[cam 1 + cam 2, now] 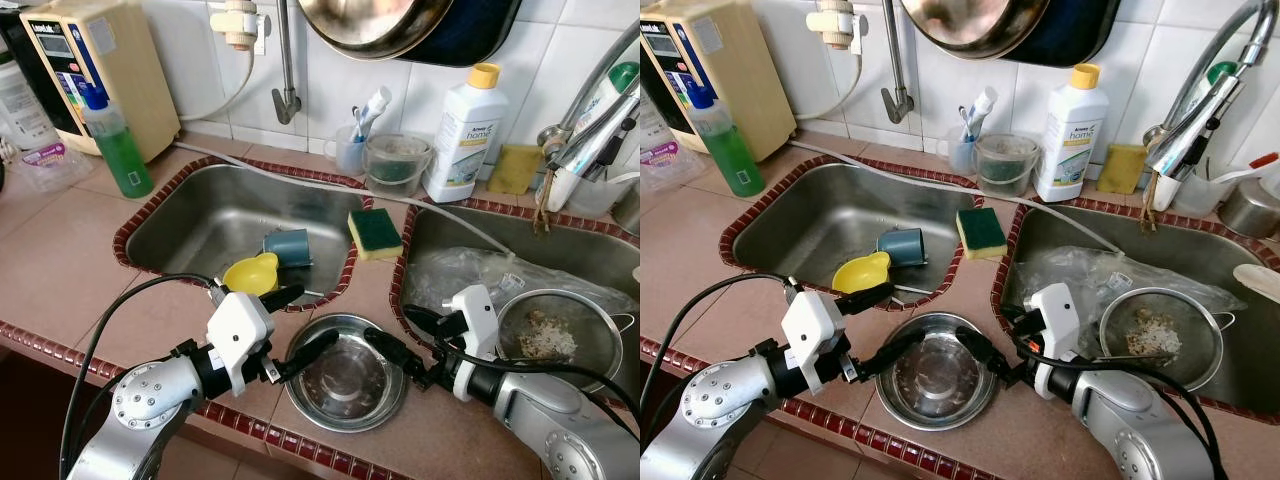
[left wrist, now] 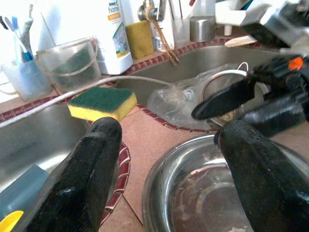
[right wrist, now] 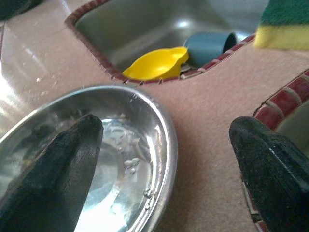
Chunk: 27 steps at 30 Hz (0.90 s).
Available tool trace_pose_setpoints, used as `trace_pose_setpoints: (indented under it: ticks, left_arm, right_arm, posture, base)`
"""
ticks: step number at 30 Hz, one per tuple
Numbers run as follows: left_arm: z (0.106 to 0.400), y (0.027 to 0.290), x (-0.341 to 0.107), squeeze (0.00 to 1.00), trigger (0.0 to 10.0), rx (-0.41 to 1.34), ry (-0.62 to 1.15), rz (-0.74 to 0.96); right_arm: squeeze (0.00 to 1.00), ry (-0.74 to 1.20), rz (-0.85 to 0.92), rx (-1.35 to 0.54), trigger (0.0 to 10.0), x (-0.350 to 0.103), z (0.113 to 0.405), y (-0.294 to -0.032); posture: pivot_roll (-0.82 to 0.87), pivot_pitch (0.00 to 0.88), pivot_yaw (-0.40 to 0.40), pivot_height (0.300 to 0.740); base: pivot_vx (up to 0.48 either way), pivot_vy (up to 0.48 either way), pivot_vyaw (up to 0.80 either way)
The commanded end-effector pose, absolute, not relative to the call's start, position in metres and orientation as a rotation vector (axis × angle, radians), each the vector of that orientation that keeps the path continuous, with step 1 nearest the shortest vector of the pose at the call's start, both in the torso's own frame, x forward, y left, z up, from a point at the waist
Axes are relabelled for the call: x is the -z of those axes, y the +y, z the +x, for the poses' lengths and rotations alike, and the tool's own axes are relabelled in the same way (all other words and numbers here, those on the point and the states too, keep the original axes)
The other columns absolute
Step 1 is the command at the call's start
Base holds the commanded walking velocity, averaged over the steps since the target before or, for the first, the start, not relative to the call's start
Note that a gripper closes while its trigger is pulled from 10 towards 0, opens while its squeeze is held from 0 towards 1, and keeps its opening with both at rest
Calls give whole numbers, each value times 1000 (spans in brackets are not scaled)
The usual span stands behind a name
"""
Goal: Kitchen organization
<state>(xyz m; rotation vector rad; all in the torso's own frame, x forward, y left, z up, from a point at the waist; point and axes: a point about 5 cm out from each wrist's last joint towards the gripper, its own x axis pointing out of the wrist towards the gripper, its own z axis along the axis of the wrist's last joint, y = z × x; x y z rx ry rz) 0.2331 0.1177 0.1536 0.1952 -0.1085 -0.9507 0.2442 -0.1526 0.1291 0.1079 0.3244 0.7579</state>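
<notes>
A round steel bowl (image 1: 345, 385) sits on the tiled counter between the two sinks, near the front edge. My left gripper (image 1: 300, 322) is open at the bowl's left side, one finger over its rim and the other toward the left sink. Open too, my right gripper (image 1: 390, 322) hovers at the bowl's right rim, one finger inside the rim and one outside in the right wrist view. Neither holds anything. A yellow cup (image 1: 250, 273) and a blue cup (image 1: 287, 246) lie in the left sink (image 1: 190, 225). A green and yellow sponge (image 1: 375, 233) rests on the divider.
The right sink holds a metal strainer (image 1: 555, 335) with scraps and a clear plastic bag (image 1: 470, 275). A white soap bottle (image 1: 465, 135), a small clear bucket (image 1: 398, 165) and a faucet (image 1: 590, 110) stand behind. A green bottle (image 1: 118, 145) stands at the far left.
</notes>
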Motion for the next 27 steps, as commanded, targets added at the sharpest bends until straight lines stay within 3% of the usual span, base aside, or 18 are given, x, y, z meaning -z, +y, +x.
trace_pose_setpoints:
  ticks: [1,14,27]
  left_arm:
    - [232,118,-159,0,10000,948,-126,200]
    - [210,112,-150,0,10000,1047,-66,190]
    - [211,113,-156,0,10000,1046,-74,192]
  right_arm:
    - [0,344,105,-786,10000,-129,244,-151]
    - [0,420,142,-863,10000,-124,241,-148]
    - [0,496,209,-819,10000,-112,241,-156]
  posture:
    - [-118,103,7,740]
    - [-102,102,-8,740]
    - [-100,107,-10,740]
  base:
    - [0,0,0]
    - [0,0,0]
    - [0,0,0]
